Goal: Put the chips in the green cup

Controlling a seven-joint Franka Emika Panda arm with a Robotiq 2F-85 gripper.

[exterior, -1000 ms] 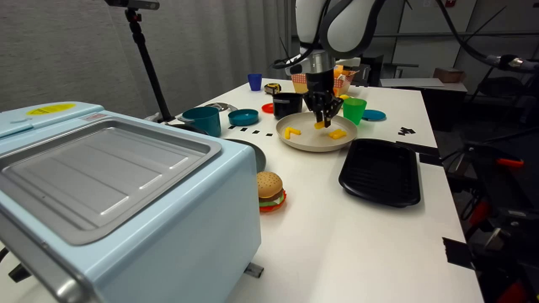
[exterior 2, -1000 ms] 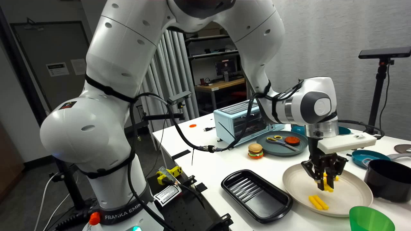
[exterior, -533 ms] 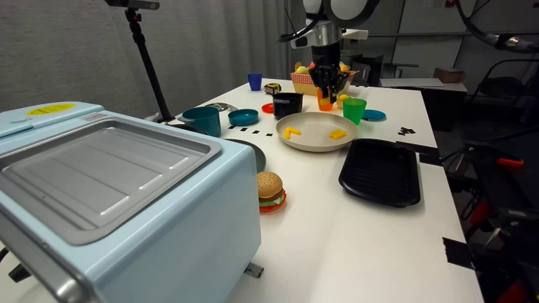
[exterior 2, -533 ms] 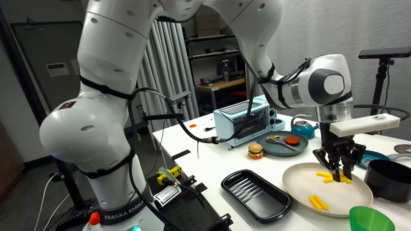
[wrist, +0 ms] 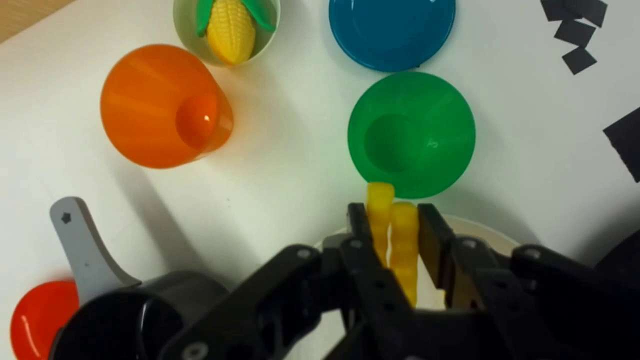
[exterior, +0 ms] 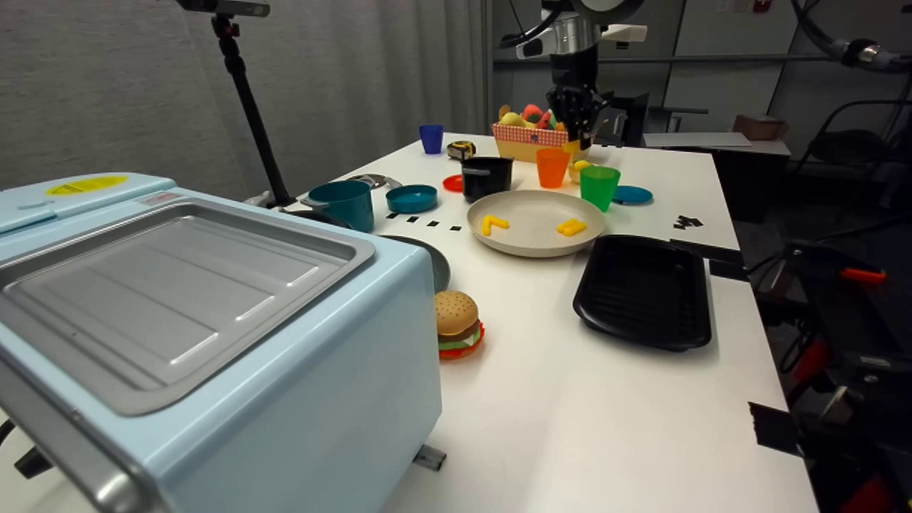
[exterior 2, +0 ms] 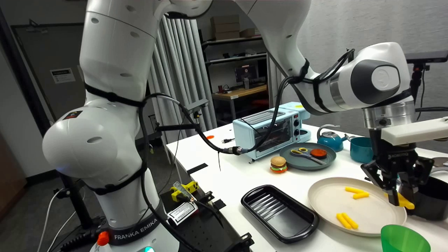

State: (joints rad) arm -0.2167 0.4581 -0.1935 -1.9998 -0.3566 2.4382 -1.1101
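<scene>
My fingers (wrist: 435, 245) pinch two stick-shaped yellow chips (wrist: 404, 237) side by side in the air, their ends poking out toward the lime-green cup (wrist: 412, 132), which stands upright on the table (wrist: 280, 160); I see none inside it. Four more lie on the cream plate (exterior 2: 369, 213): a parallel pair (exterior 2: 350, 221) and, apart from it, an angled pair (exterior 2: 361, 195). I judge the held chips light and fairly stiff, perhaps a little slick. Since each seems to bear on one finger and its neighbour only, they could roll or slide apart under an uneven squeeze; a steady, moderate pinch across their width should suit them until they hang over the cup's mouth. The parallel pair I would straddle about mid-length; the angled two may need taking singly.
</scene>
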